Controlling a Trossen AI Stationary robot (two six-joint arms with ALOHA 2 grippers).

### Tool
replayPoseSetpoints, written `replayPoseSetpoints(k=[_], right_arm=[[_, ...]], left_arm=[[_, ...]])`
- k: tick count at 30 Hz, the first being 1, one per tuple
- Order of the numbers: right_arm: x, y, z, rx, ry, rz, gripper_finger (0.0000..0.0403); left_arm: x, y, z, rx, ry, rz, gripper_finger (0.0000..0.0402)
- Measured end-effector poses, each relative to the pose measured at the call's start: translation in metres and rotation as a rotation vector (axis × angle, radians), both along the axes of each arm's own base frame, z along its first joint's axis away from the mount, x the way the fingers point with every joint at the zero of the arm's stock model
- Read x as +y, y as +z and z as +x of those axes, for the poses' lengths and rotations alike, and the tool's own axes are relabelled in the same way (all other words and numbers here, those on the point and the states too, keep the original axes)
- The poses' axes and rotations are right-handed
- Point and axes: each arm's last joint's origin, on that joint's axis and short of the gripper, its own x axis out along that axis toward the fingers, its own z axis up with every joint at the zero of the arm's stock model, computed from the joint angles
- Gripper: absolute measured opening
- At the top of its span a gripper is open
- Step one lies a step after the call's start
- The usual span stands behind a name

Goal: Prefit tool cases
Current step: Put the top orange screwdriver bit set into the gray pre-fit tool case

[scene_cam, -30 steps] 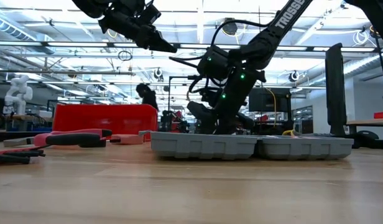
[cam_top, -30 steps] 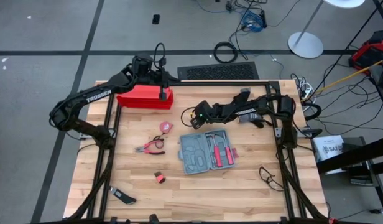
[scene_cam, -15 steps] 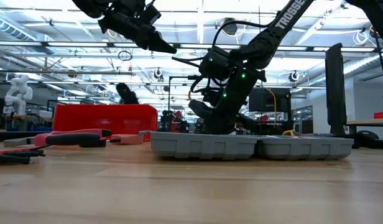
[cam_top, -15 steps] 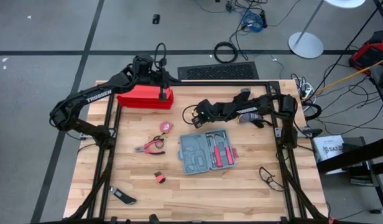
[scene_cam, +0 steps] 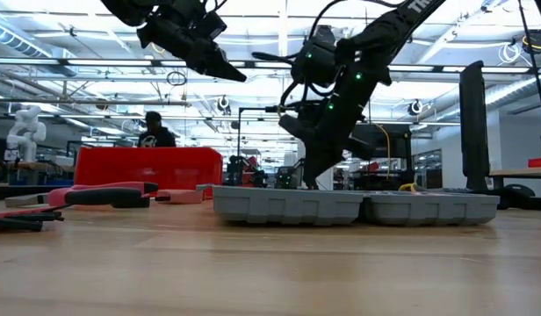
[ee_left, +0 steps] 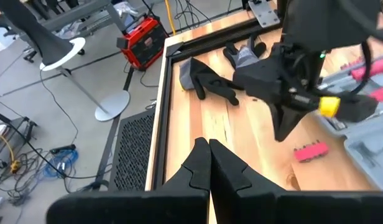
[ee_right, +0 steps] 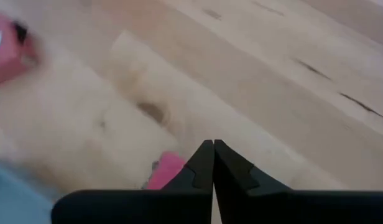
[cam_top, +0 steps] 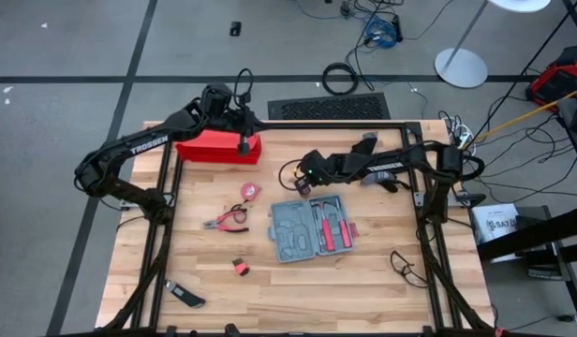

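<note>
The tool case (cam_top: pixel 312 227) lies open and flat at the table's middle, also seen in the low view (scene_cam: pixel 354 206). Its left half shows bare grey recesses; its right half holds red-handled tools (cam_top: pixel 328 225). My right gripper (cam_top: pixel 304 178) hangs just beyond the case's far edge, pointing down, shut with nothing between its fingers (ee_right: pixel 211 149). A small red block (ee_left: pixel 311 151) lies on the wood beside its tips, and shows in the right wrist view (ee_right: pixel 163 171). My left gripper (cam_top: pixel 244 142) waits shut (ee_left: pixel 209 149), held high over the right end of the red box (cam_top: pixel 216 147).
Red-handled pliers (cam_top: pixel 225 222) and a round tape measure (cam_top: pixel 248 191) lie left of the case. A small red piece (cam_top: pixel 239 267) and a black tool (cam_top: pixel 185 296) lie near the front left. Dark gloves (cam_top: pixel 377 176) lie at the far right, eyeglasses (cam_top: pixel 406 267) at the near right.
My right gripper has shut and risen from behind the case's far edge, taking nothing with it. The case has not moved.
</note>
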Motion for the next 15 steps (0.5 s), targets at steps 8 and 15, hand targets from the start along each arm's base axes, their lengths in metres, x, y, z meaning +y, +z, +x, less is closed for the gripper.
replayPoseSetpoints(k=[8, 15], right_arm=[[0.01, 0.0, 0.002, 0.017, 0.11, 0.024, 0.0009], [0.013, -0.005, -0.002, 0.053, 0.127, 0.115, 0.0008]], left_arm=[[-0.003, -0.022, -0.004, 0.069, -0.01, -0.034, 0.0], [-0.013, -0.082, 0.009, 0.285, -0.089, -0.18, 0.0]])
